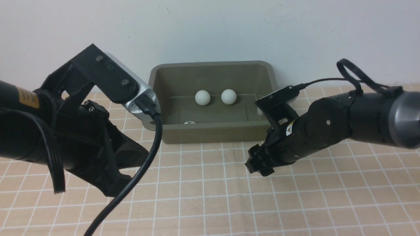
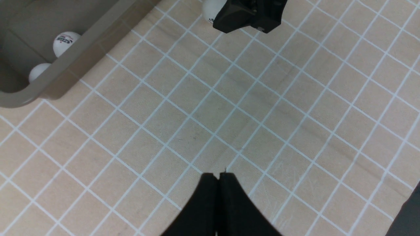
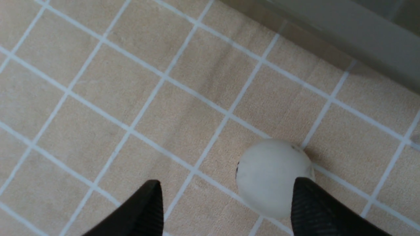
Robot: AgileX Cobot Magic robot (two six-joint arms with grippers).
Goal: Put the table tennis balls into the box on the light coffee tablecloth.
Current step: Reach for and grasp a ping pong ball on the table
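Note:
The olive box (image 1: 264, 70) stands at the back of the light coffee tablecloth (image 1: 210, 196). Two table tennis balls (image 1: 202, 97) (image 1: 228, 96) lie inside it, and a third (image 1: 189, 123) peeks over its front wall. In the right wrist view another ball (image 3: 270, 177) rests on the cloth in front of the box wall (image 3: 344, 29). My right gripper (image 3: 226, 185) is open above that ball, not yet around it. The front view has the right gripper (image 1: 259, 165) low over the cloth, hiding this ball. My left gripper (image 2: 218, 175) is shut and empty above the cloth.
In the left wrist view the box corner (image 2: 49, 88) holds two balls (image 2: 65, 42) (image 2: 37, 72), and the right gripper (image 2: 251, 14) shows beside the loose ball (image 2: 210, 9). The left arm's black cable (image 1: 144, 164) hangs over the cloth. A white wall stands behind the box.

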